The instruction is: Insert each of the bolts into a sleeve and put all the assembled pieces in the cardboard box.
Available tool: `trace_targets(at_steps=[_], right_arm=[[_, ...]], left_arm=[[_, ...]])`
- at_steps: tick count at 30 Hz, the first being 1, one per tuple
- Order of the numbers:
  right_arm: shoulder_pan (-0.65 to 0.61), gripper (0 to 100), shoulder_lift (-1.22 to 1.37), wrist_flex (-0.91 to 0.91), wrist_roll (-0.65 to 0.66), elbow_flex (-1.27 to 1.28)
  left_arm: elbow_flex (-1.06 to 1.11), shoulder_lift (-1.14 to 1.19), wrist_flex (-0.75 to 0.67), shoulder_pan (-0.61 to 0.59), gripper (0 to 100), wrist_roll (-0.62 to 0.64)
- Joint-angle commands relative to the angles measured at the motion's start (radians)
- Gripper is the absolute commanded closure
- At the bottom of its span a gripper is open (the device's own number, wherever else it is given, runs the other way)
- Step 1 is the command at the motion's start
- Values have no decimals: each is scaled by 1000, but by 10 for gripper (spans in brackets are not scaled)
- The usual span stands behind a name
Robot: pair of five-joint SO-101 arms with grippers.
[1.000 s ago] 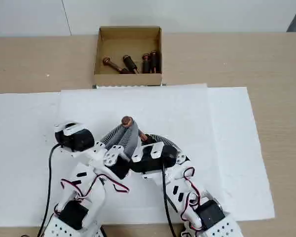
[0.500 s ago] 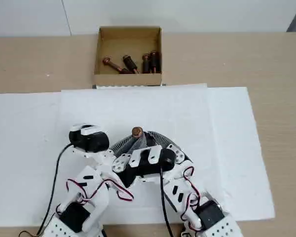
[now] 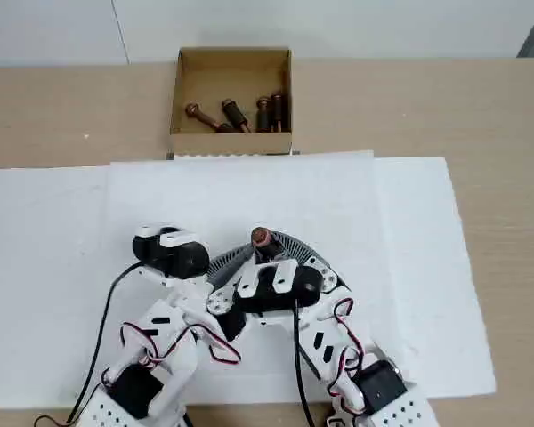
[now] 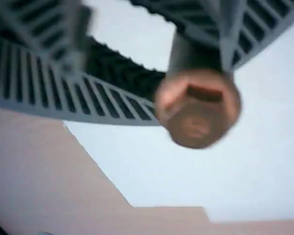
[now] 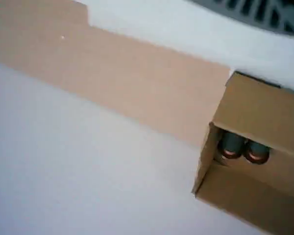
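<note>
One copper-headed bolt point(image 4: 198, 108) tight in the grip of the right claw, head toward the left wrist camera.

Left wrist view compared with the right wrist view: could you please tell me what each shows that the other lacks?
Left wrist view: a copper bolt, head toward the camera, held between grey ribbed fingers. Right wrist view: the cardboard box, with two assembled pieces lying inside. Both: the white sheet and the wooden table.
</note>
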Motion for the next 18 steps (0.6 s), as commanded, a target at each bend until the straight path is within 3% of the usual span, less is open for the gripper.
trace_targets(at_steps=[1,12,18], right_arm=[[-1,995,-4,-31,2,15],[5,995,-12,10,-2,15],[5,995,-10,15,-2,15]], left_arm=[[-5,-6,-18,6,761,-18],[-70,-6,-29,3,761,-95],[-97,-6,-31,-100,761,-173]])
